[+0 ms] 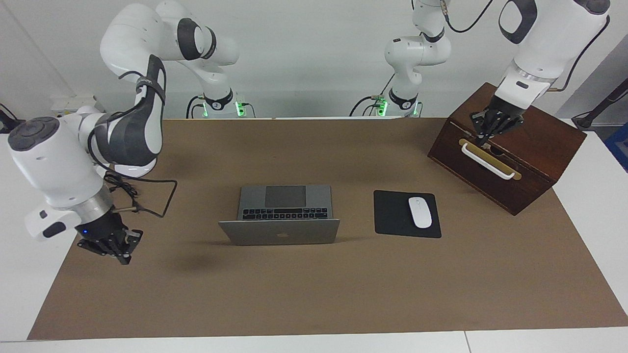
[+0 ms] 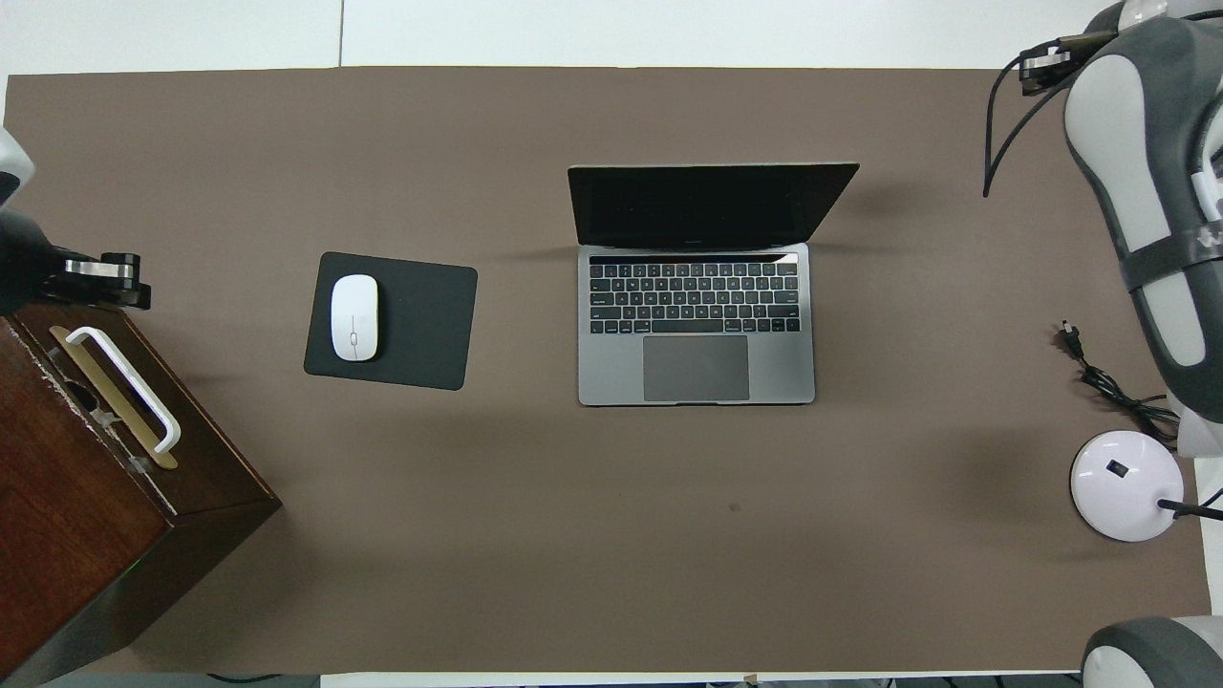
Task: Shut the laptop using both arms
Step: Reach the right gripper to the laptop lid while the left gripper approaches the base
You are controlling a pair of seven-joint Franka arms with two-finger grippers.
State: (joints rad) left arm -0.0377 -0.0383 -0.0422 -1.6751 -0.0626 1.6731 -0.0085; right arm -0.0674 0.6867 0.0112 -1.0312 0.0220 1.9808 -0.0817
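The silver-grey laptop [image 1: 282, 215] [image 2: 696, 315] lies in the middle of the brown mat with its lid up; the apple logo on the lid shows in the facing view. My right gripper [image 1: 120, 256] is shut and holds nothing. It hangs well above the mat at the right arm's end of the table, well apart from the laptop. In the overhead view it shows near the top right. My left gripper [image 1: 482, 141], also shut and holding nothing, hovers over the top front edge of the wooden box, just above its handle and apart from the laptop.
A dark wooden box [image 1: 535, 147] [image 2: 86, 497] with a white handle [image 1: 488, 161] stands at the left arm's end. A black mouse pad [image 1: 392, 213] carries a white mouse [image 1: 420, 212] beside the laptop. A white lamp base [image 2: 1126, 483] and a black cable [image 2: 1108, 387] lie at the right arm's end.
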